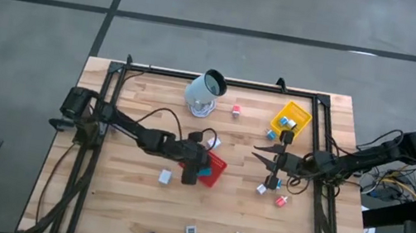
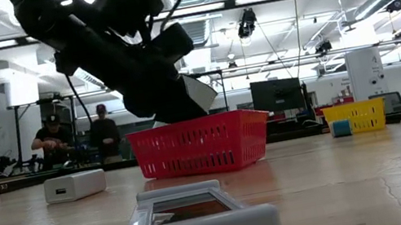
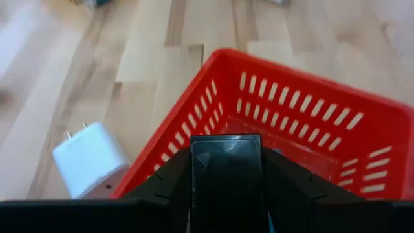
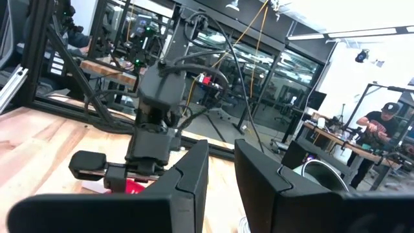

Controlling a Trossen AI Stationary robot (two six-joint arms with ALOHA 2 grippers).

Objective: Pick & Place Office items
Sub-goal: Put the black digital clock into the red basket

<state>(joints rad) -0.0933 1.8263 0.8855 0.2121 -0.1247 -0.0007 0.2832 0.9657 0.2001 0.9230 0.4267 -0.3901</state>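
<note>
Left end effector [image 3: 226, 188] is clamped on a flat black item [image 3: 226, 171], hovering over the near rim of the red tray [image 3: 304, 116]. I risk dropping it outside, by the white charger [image 3: 90, 158]. Right end effector [image 1: 273, 170] is slightly open, empty, mid-surface.

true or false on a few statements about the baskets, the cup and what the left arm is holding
1. The left gripper holds a flat black rectangular item over the red mesh plastic basket. True.
2. The pale grey-white cup stands upright. False: it lies on its side.
3. The yellow mesh plastic basket sits on the right arm's side of the table. True.
4. The right gripper fingers are spread wide. False: they are only slightly open with nothing between them.
5. A white plug-in charger block lies inside the red basket. False: it lies beside it, on the wood.
</note>
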